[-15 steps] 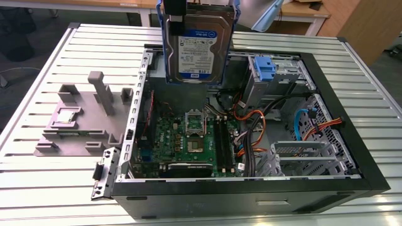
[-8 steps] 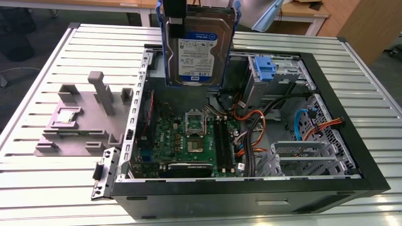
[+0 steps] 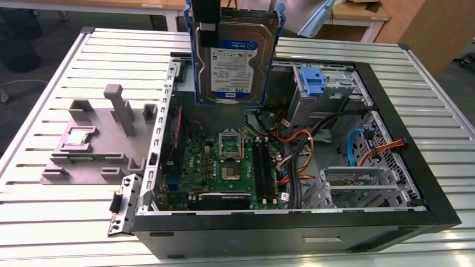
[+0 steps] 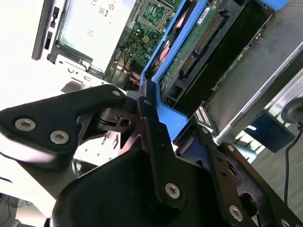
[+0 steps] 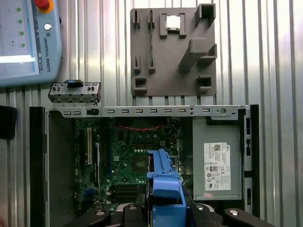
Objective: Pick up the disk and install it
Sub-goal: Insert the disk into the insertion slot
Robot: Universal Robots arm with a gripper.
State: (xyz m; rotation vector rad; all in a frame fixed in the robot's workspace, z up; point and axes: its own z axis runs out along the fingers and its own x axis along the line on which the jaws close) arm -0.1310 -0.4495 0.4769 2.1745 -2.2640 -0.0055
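Gripper (image 4: 173, 118) fingers (image 4: 156, 137) sit closest to the lens in the second wrist view, clamped on the blue carrier edge of the disk (image 4: 208, 47). Exterior view: disk (image 3: 231, 55) hangs upright in the air, label toward the camera, over the far end of the open computer case (image 3: 438, 189), above the motherboard (image 3: 222, 161). Drive cage (image 3: 326, 89) with blue tab is just to the exterior view's right of it. Grey fixture (image 3: 89, 144) lies on the slatted table (image 3: 44, 222) beside the case.
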